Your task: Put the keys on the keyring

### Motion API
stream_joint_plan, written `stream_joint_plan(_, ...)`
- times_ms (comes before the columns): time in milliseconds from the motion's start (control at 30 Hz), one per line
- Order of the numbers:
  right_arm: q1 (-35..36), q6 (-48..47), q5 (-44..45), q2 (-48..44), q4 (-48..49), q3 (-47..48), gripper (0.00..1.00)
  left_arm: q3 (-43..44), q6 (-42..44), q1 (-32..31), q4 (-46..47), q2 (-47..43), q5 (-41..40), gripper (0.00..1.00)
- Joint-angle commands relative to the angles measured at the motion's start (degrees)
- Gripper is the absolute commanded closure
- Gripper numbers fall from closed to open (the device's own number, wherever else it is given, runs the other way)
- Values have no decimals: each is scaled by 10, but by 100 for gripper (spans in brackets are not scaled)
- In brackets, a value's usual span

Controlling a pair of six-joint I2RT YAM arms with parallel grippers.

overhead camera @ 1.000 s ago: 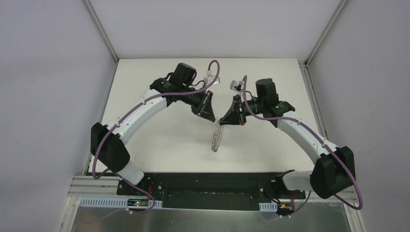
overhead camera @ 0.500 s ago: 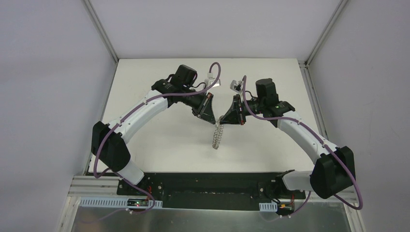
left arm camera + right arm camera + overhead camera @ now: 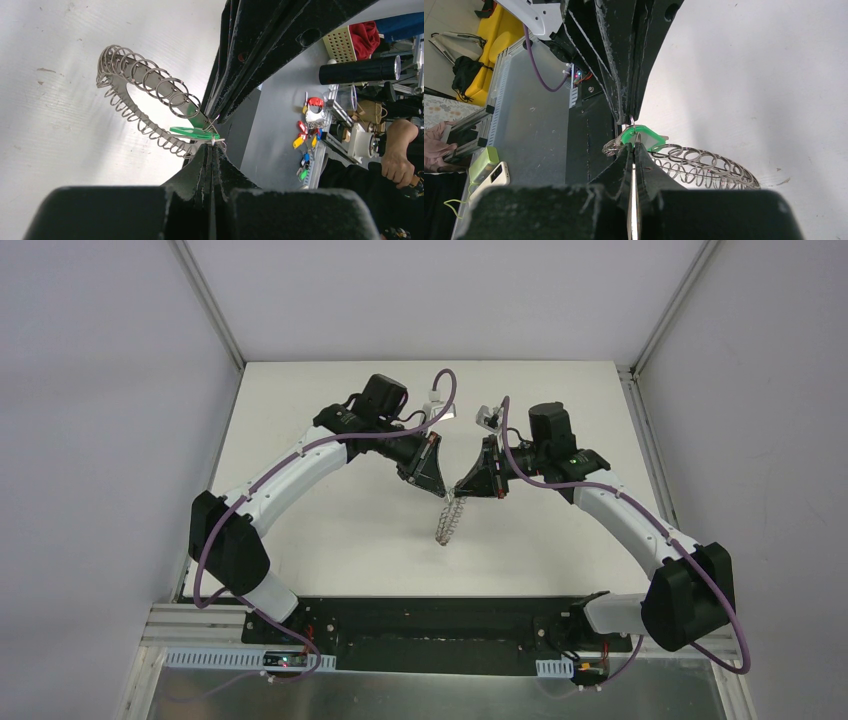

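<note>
Keyring [image 3: 447, 522] hangs toward 6 o'clock, pinched at its top by the right tool [image 3: 634, 146]. Left tool [image 3: 212, 146] pinches the green key [image 3: 192, 133] beside it.

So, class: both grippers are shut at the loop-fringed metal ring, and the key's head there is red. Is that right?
No: the key's head is green, not red, as the left wrist view shows. The left gripper and right gripper are shut at the ring.
</note>
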Motion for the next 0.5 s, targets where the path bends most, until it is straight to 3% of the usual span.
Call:
stream_joint_plan(0,4,-7,-34,-20,15,3,100,6,5,-4,8,-13,9,100)
stream_joint_plan(467,4,-23,-49,-24,5,1,100,17,-1,-3,3,2,21,100)
